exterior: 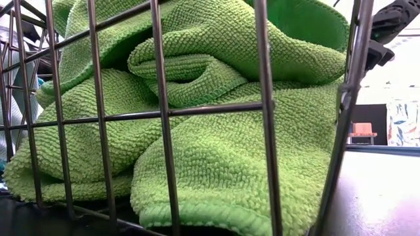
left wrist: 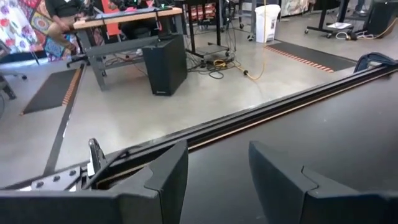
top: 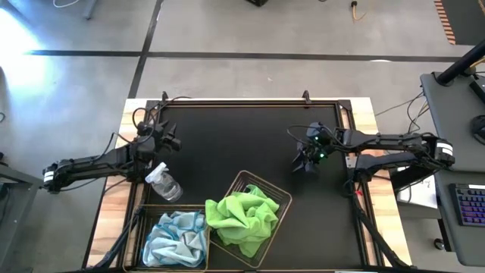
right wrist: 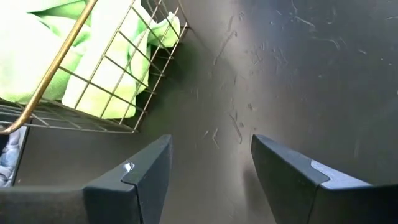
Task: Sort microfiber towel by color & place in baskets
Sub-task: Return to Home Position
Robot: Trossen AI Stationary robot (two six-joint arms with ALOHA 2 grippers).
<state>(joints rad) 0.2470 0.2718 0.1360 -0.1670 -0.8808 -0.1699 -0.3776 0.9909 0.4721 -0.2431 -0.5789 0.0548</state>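
Basically looks sorted | green towels (top: 242,216) in right basket (top: 284,199) | blue towels (top: 176,236) in left basket (top: 189,205) | left claw (left wrist: 217,177), right claw (right wrist: 211,171) spread, empty | only parking left

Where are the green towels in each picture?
High view: green towels bottom middle, heaped in a wire basket.
Low view: they fill the picture behind basket wires.
Left wrist view: not in it.
Right wrist view: in the basket, behind its mesh.
Shared landmark: that wire basket.
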